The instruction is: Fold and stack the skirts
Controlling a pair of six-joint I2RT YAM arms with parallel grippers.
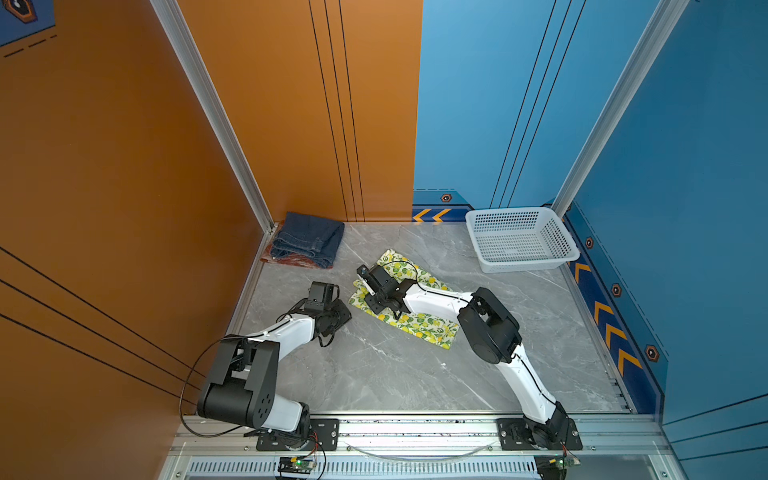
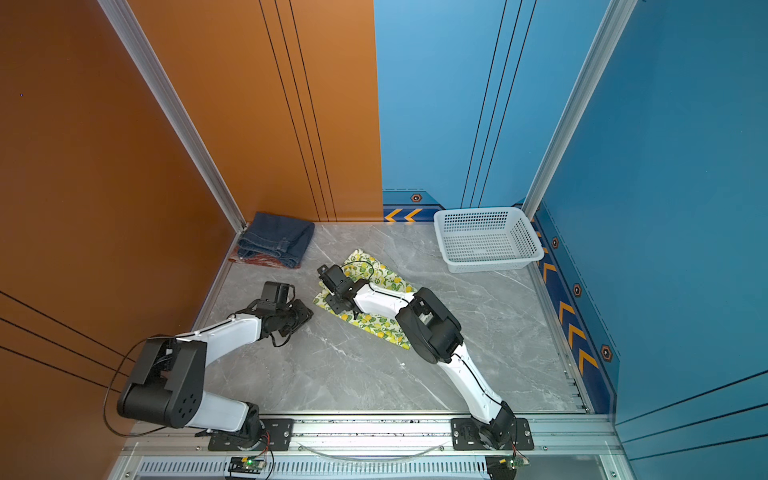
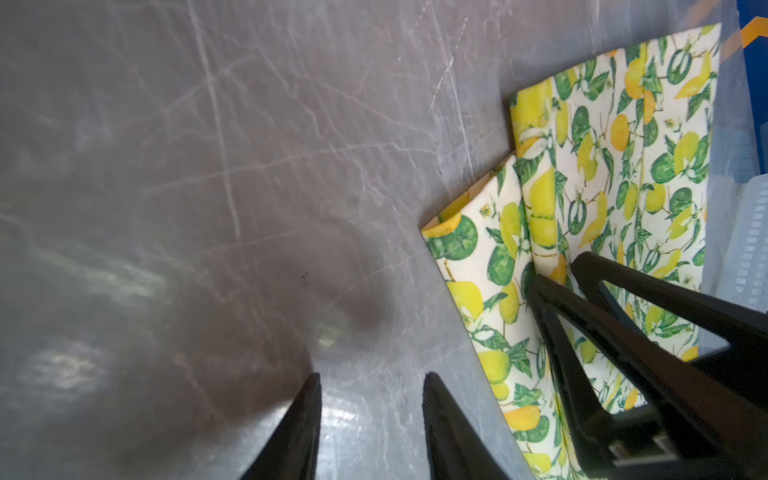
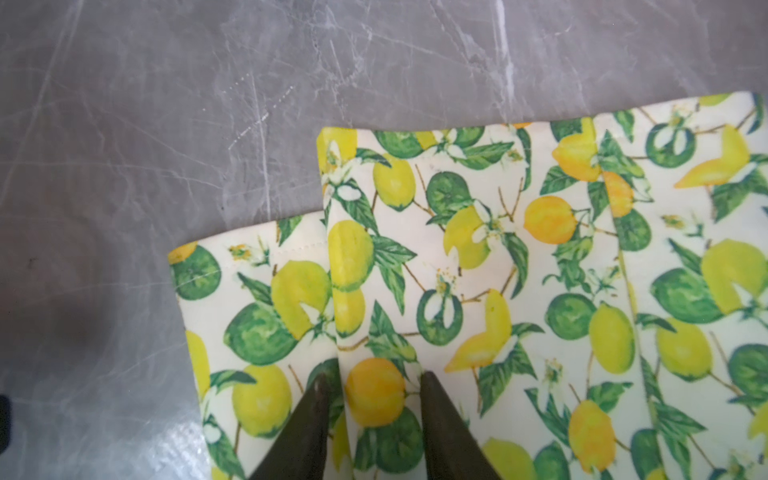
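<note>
Top views: denim skirt (image 1: 309, 241) lies folded on plaid skirt (image 1: 286, 262) in the back-left corner of the surface (image 1: 395, 374). White basket (image 2: 478, 241) back right. Lemon skirt (image 1: 432, 328) mid-surface, with the right arm (image 1: 432, 301) across it, hiding its middle.
Left wrist: left claw (image 3: 372, 376) partly open, holding nothing, over bare surface just beside the lemon skirt's edge. Right claw (image 3: 559, 268) tips on the print.
Right wrist: right claw's fingers a narrow gap apart, straddling a fold edge, tips on flat cloth.
</note>
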